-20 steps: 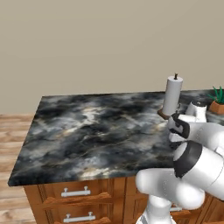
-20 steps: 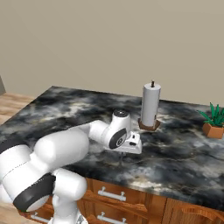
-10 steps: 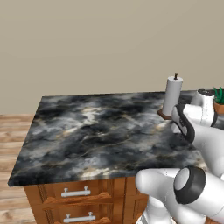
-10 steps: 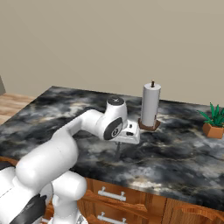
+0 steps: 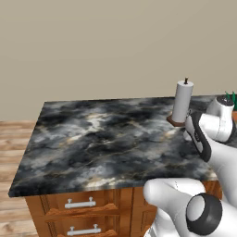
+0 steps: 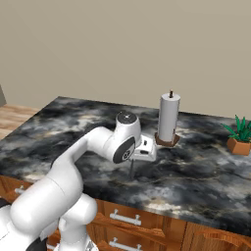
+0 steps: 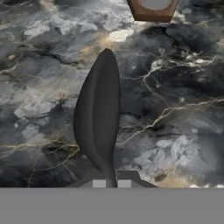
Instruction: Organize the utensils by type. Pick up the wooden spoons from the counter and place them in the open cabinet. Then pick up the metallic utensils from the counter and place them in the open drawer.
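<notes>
Left of the end effector (image 6: 131, 172), the long black-and-grey marble surface (image 6: 59, 122) with white and tan veins runs off toward a strip of pale wooden floor (image 6: 14, 115); below its front edge, reddish-brown wooden drawer fronts (image 5: 78, 208) carry silver bar handles (image 5: 80, 203). Between the 2 fingertips (image 7: 99, 183), in the hand view, a small dull grey metal spoon (image 7: 98, 116) with an oval bowl is clenched by its thin handle, the bowl pointing away from the fingers above the veined marble. In the right base view the same spoon hangs as a thin dark sliver under the white hand, its tip close to the surface; whether it touches cannot be told. In the left base view the end effector itself is hidden behind the arm's white wrist. Just beyond the end effector and a little to its right, a white paper-towel roll (image 6: 168, 117) stands upright on a brown wooden base (image 7: 152, 11), near the wrist but apart from it; in the hand view that base sits past the spoon's tip. Far to the right of the end effector, a small green plant in an orange-brown pot (image 6: 239, 139) stands on the surface, well apart from the roll. Behind everything runs a plain beige wall (image 6: 122, 44).
</notes>
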### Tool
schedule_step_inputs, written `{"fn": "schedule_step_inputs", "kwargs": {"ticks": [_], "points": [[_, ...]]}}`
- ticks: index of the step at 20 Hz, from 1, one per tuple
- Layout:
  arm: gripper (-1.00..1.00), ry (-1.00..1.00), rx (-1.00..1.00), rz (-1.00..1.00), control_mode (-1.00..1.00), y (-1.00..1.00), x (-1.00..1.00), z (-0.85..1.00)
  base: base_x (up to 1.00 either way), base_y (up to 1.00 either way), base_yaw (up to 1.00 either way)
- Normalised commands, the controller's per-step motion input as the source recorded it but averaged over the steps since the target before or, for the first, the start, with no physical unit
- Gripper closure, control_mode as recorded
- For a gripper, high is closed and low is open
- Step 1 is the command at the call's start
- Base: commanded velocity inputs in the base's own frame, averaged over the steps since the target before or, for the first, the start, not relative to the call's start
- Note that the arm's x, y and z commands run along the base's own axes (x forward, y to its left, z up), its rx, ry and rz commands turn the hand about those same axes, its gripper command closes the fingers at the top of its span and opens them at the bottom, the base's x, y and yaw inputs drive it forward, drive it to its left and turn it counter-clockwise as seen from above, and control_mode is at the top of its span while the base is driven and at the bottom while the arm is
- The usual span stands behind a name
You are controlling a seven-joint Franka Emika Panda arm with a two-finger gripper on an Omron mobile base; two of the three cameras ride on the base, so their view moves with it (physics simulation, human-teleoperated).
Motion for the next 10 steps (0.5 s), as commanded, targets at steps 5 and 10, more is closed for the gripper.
{"fn": "schedule_step_inputs", "kwargs": {"ticks": [5, 10], "points": [[1.0, 0.0, 0.0, 0.0, 1.0, 0.0, 0.0, 0.0, -0.03, -0.01, 0.0], [1.0, 0.0, 0.0, 0.0, 1.0, 0.0, 0.0, 0.0, -0.08, -0.16, -0.31]]}}
